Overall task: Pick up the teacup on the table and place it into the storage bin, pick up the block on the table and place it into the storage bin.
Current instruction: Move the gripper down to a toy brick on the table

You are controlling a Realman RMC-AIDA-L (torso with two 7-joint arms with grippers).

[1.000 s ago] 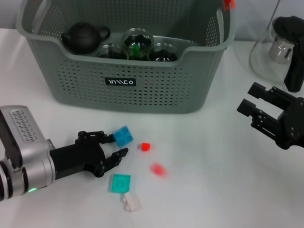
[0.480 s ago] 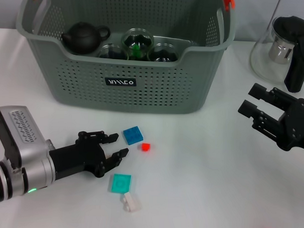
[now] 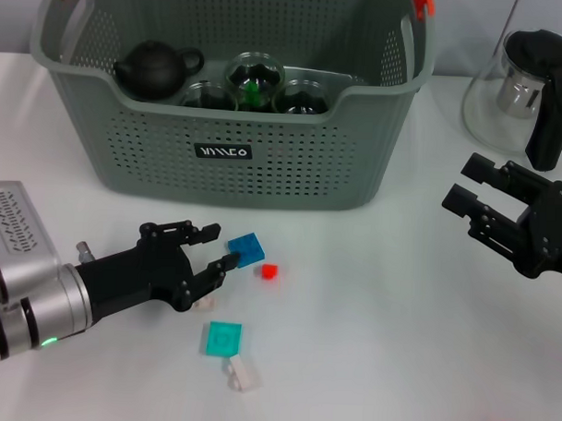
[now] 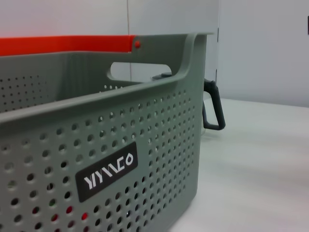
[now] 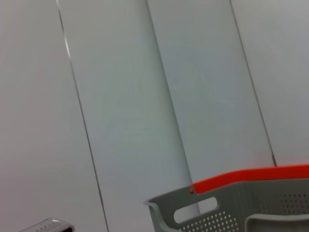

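Fingers of the left pincer (image 3: 215, 248) are spread around nothing, tips at the blue block's (image 3: 246, 250) near edge. Bare table (image 3: 378, 343) is seen beyond; the storage bin (image 3: 264, 164) behind. The right pincer (image 3: 472, 201) is held open, aloft.

One storage bin (image 3: 292, 165) is seen across the upper part of the head view. Inside it, one dark teapot (image 3: 157, 66) and three glass teacups (image 3: 254, 78) are counted. One glass jug (image 3: 523, 90) is seen at the upper right. On the table, six small blocks are counted: one blue block (image 3: 247, 249), two red blocks (image 3: 270, 272), one teal block (image 3: 223, 339), one white block (image 3: 243, 373) and one partly hidden pale block (image 3: 202, 304). Two grippers are seen, the left gripper (image 3: 210, 250) and the right gripper (image 3: 467, 185).
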